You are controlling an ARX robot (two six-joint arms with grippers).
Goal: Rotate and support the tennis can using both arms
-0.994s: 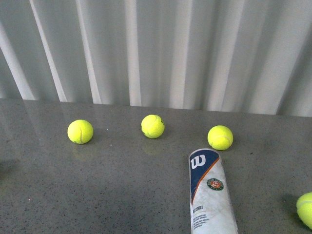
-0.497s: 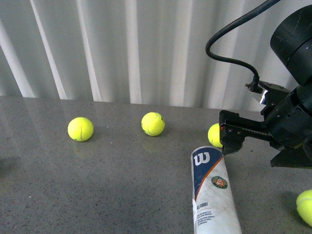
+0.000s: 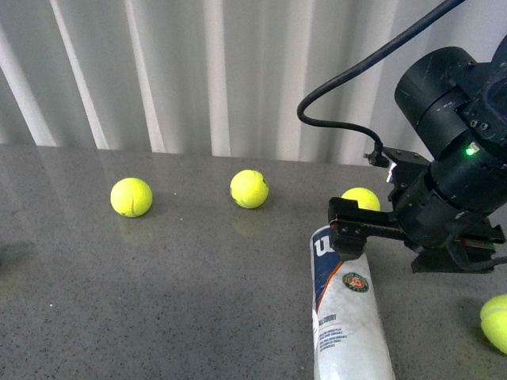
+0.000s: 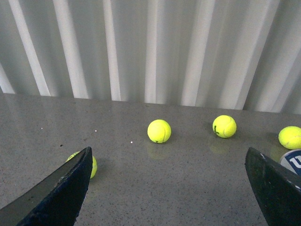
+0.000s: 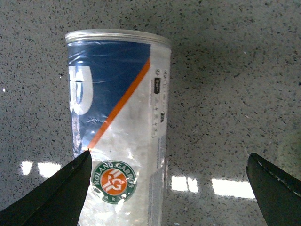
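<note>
Right gripper (image 5: 169, 157), jaws spread wide, hung over the rim end of the can (image 5: 117, 127), which lay on its side on the grey table (image 3: 158, 301). Left gripper (image 4: 167, 151), jaws likewise spread, hung well apart from it. The right arm (image 3: 451, 158) half-hid one ball (image 3: 361, 197) in a row of three; only the left wrist view showed another ball (image 4: 92, 165), tucked behind a finger

The tennis can (image 5: 117, 122) carries a round green emblem (image 5: 114, 180) reading "ROLAND GARROS". A white "W" stands on its navy field. The small print is unreadable.
</note>
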